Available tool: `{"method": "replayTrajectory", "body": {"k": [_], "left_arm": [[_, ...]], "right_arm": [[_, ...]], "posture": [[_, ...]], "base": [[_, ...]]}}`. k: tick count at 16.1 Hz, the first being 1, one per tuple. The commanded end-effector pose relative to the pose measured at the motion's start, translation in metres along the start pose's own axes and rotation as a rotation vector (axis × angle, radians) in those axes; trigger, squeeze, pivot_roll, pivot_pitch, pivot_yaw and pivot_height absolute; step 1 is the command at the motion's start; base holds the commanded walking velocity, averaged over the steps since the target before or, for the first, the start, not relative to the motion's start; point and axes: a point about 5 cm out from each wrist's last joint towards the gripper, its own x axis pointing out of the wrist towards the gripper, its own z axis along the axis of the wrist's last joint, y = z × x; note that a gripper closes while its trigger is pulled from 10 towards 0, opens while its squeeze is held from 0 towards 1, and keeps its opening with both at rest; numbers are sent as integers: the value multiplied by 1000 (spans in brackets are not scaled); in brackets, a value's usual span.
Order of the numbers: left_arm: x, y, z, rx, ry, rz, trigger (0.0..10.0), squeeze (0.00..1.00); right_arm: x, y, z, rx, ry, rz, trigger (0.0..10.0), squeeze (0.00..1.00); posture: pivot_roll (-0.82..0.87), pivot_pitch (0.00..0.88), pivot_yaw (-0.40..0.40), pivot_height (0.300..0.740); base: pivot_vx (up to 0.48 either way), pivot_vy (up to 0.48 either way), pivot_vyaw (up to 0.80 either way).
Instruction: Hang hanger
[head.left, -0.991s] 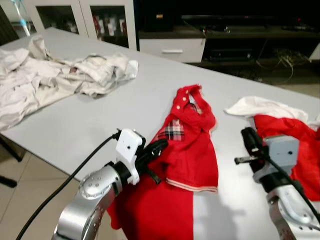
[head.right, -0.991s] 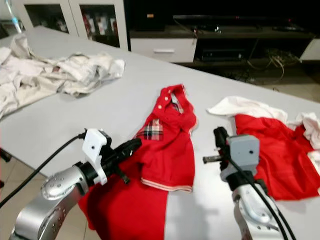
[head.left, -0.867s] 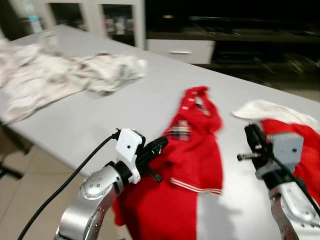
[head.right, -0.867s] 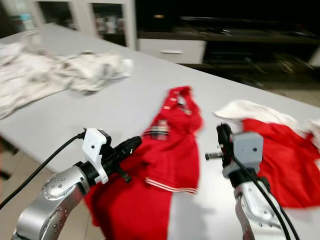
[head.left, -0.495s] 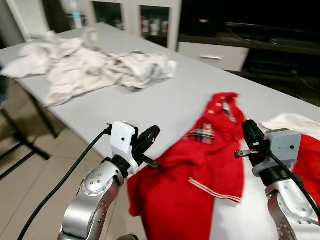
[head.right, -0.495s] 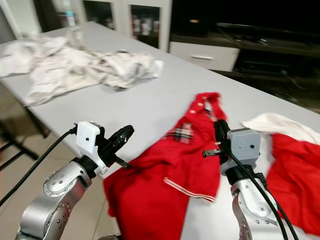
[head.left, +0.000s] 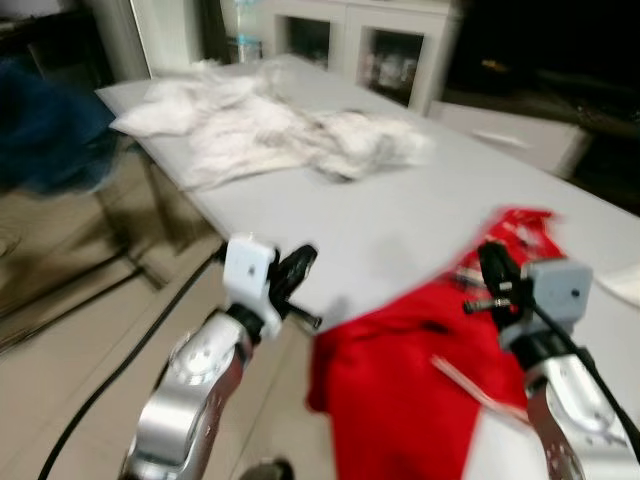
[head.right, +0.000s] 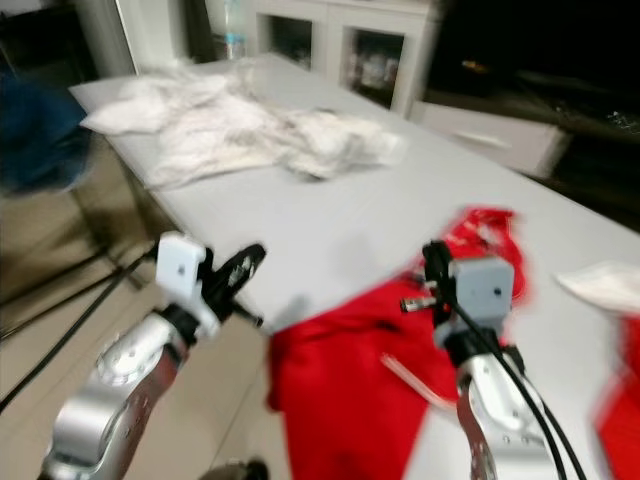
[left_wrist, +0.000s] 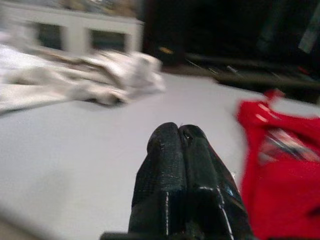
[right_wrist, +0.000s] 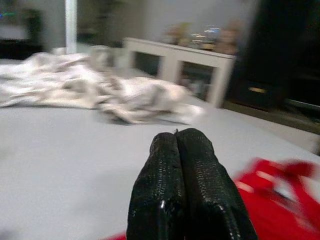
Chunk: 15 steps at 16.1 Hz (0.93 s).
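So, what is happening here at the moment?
Nothing is being handled. The left gripper and the right gripper are both shut and empty, held up in front of the robot. A red shirt hangs over the edge of the grey table, and a heap of white clothes lies farther along it.

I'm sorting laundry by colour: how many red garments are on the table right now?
2: one red shirt draped over the table's near edge between the grippers, and a second red garment at the far right frame edge, blurred and cut off. More may lie beyond.
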Motion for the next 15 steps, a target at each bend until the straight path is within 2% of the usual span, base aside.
{"method": "replayTrajectory", "body": {"k": [1,15], "left_arm": [[-1,2,-4,-9,15,23,10000,0],[2,5,-3,-19,-2,80,10000,0]], "right_arm": [[3,1,2,9,-16,4,10000,0],[7,6,2,22,-17,28,10000,0]], "posture": [[-116,0,-4,740],[-103,0,-12,740]], "base": [[0,0,800],[0,0,800]]}}
